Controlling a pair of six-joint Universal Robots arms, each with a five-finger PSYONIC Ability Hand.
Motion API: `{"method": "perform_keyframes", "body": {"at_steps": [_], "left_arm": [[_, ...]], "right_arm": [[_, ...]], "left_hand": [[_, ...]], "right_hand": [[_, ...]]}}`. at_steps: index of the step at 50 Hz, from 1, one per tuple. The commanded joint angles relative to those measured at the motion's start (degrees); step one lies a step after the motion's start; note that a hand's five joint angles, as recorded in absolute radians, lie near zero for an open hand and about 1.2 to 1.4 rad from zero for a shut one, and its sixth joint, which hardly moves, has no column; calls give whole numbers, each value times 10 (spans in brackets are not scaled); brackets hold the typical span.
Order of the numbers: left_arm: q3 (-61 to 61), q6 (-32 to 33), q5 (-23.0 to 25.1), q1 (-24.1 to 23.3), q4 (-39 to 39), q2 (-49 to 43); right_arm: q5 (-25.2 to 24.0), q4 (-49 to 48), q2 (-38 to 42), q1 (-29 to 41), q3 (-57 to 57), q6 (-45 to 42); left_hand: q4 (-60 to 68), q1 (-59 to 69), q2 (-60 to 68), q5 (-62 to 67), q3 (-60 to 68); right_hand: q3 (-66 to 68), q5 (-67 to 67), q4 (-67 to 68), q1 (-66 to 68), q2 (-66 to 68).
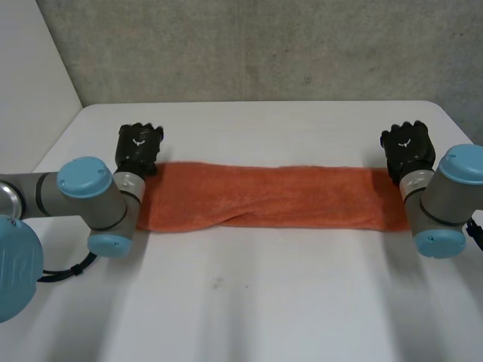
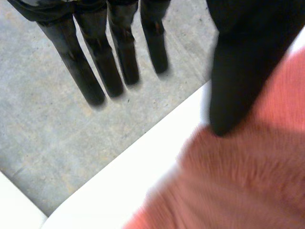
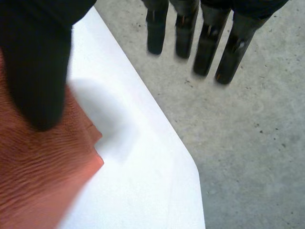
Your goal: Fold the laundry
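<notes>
An orange towel [image 1: 264,197] lies folded into a long strip across the white table [image 1: 264,302]. My left hand [image 1: 139,147] is at the strip's far left corner and my right hand [image 1: 407,147] at its far right corner. In the left wrist view the left hand [image 2: 238,62] is open: its straight fingers [image 2: 100,71] reach past the table edge, and its thumb is over the towel [image 2: 248,181]. The right hand [image 3: 38,71] is open as well, thumb above the towel's corner [image 3: 43,181], fingers [image 3: 209,43] straight and off the cloth.
A grey concrete floor shows beyond the table's far edge. Both wrist views show concrete floor [image 2: 57,133] beyond the table's rim [image 3: 143,167]. The front half of the table is bare white surface.
</notes>
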Motion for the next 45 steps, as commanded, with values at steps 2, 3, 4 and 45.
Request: {"method": "perform_keyframes", "body": {"at_steps": [2,3,4,45], "left_arm": [[-24,6,7,-1,22,22],[-32,6,5,-1,21,39],[-44,5,4,0,20,59],[-298,-59,4,80,-177,291]], "right_arm": [[20,10,-51,-3,13,2],[19,15,-72,-3,20,4],[19,15,-72,-3,20,4],[-265,222,-239,-173,245,121]], "left_hand": [[-271,-220,-271,-266,-278],[-271,-220,-271,-266,-278],[-271,-220,-271,-266,-278],[-239,-188,-239,-234,-245]], "right_hand": [[-145,-155,-147,-79,-138],[-145,-155,-147,-79,-138],[-145,-155,-147,-79,-138],[165,155,164,231,172]]}}
